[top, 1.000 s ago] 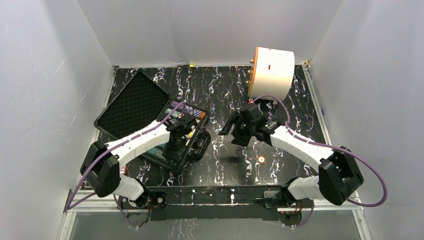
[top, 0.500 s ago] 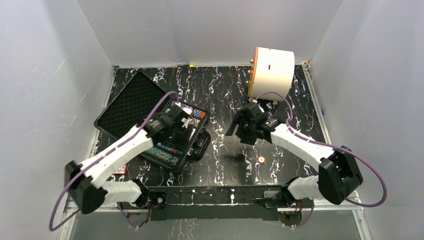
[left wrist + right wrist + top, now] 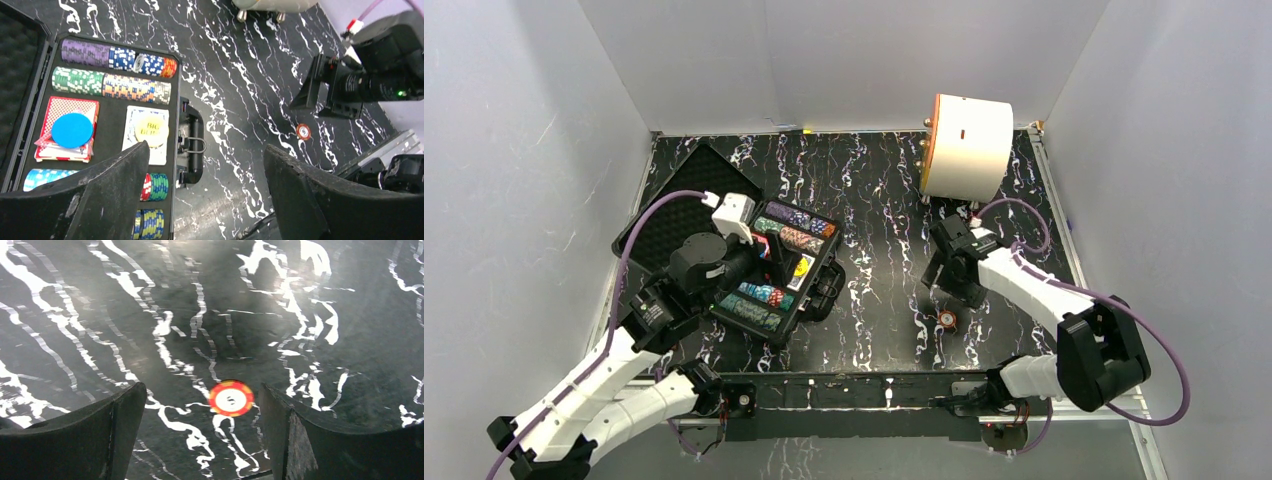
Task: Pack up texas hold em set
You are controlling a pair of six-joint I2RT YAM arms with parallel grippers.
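While the black rugged plastic case [image 3: 692, 170] lies open at the left of the table, foam-lined lid folded back, its tray holds rows of multicoloured poker chips [image 3: 115, 57], a red card deck [image 3: 62, 106] under a blue round disc [image 3: 72, 130], and a yellow round button [image 3: 151, 129]; the left gripper [image 3: 206, 150] hangs over the case's handle side, fingers spread wide with nothing between them; further right, one red-and-yellow poker chip [image 3: 231, 398] lies flat on the black marbled table [image 3: 75, 300], well apart from the case; the right gripper [image 3: 201, 390] hovers over it, likewise spread and empty, the chip nearer one finger. Likely hazard: a thin flat disc offers little edge, so closing fingers may ride over it, or the nearer finger may strike first and skid it away
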